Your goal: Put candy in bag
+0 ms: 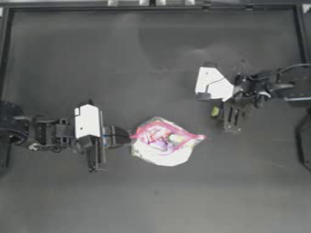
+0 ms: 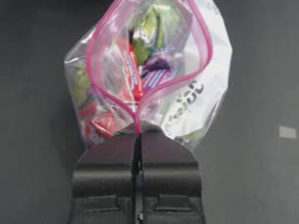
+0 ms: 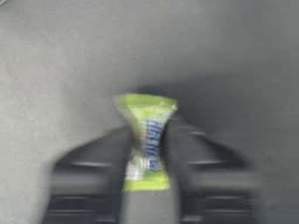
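The bag (image 1: 165, 144) lies at mid-table, a clear zip bag with a pink-red seal strip and colourful sweets inside. Its mouth gapes open in the left wrist view. My left gripper (image 1: 123, 136) is at the bag's left end, and its jaws (image 2: 139, 134) are shut on the corner where the seal strip of the bag (image 2: 196, 89) meets. The candy (image 1: 215, 111), a small yellow-green wrapped sweet, is held up and to the right of the bag. My right gripper (image 1: 218, 112) is shut on it. In the right wrist view the candy (image 3: 146, 131) stands pinched between the jaws, above bare table.
The dark table (image 1: 152, 54) is bordered by a metal frame (image 1: 152, 5) along the far edge. A small pale mark (image 2: 287, 131) lies on the table beside the bag. Both arms enter at mid-height from their sides.
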Tool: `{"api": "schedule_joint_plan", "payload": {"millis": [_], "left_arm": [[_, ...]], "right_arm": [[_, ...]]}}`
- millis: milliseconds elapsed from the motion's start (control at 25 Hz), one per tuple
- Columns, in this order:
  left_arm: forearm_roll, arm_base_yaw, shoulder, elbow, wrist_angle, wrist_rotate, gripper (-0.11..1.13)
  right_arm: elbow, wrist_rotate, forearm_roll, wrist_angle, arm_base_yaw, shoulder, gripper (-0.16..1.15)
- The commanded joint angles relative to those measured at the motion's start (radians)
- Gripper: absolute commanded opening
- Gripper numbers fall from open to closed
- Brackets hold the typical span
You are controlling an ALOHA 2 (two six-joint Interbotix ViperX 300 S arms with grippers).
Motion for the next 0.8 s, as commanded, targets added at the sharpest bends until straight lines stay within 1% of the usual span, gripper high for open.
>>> {"api": "schedule_joint_plan", "payload": {"millis": [40, 200, 320, 520, 640, 800], "left_arm": [[0.000, -0.002, -0.012, -0.015, -0.006, -0.002, 0.05], [0.002, -0.002, -0.012, -0.015, -0.006, -0.002, 0.05], [0.000, -0.002, -0.012, -0.015, -0.006, -0.002, 0.05], [0.000, -0.002, -0.012, -0.015, -0.006, -0.002, 0.05], [0.000, -0.002, -0.012, -0.015, -0.006, -0.002, 0.05], [0.002, -0.003, -0.012, -0.015, -0.006, -0.002, 0.05]], "right_arm": [[0.008, -0.002, 0.005, 0.003, -0.003, -0.005, 0.24], [0.003, -0.002, 0.021, 0.005, -0.002, -0.014, 0.26], [0.002, 0.000, 0.026, 0.017, -0.002, -0.044, 0.27], [-0.015, 0.000, 0.041, 0.048, 0.003, -0.140, 0.27], [-0.046, 0.002, 0.041, 0.075, 0.014, -0.209, 0.27], [-0.106, 0.002, 0.041, 0.104, 0.046, -0.272, 0.27]]}}
